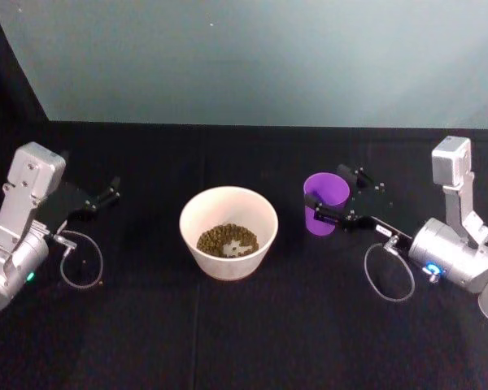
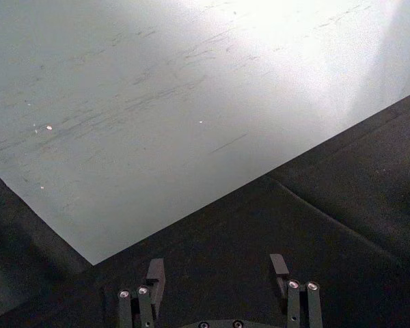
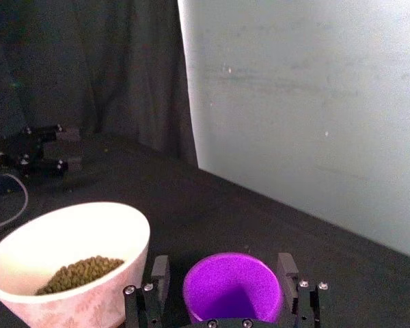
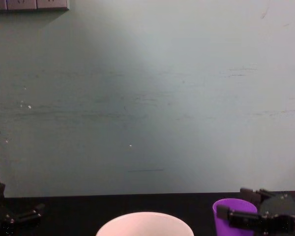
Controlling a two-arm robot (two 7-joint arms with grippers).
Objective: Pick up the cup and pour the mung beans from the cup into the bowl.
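The purple cup [image 1: 326, 203] stands upright just right of the white bowl [image 1: 228, 231], which already holds mung beans [image 1: 228, 240]. The right gripper [image 1: 337, 197] brackets it, fingers spread, not clamping. Pouring looks done; next, withdraw. The left gripper [image 1: 106, 197] waits open, far left.

A partly legible white label on the right gripper.

One purple cup [image 1: 324, 201], one white bowl [image 1: 228, 231], two claws, left claw [image 1: 112, 192], right claw [image 1: 335, 195]
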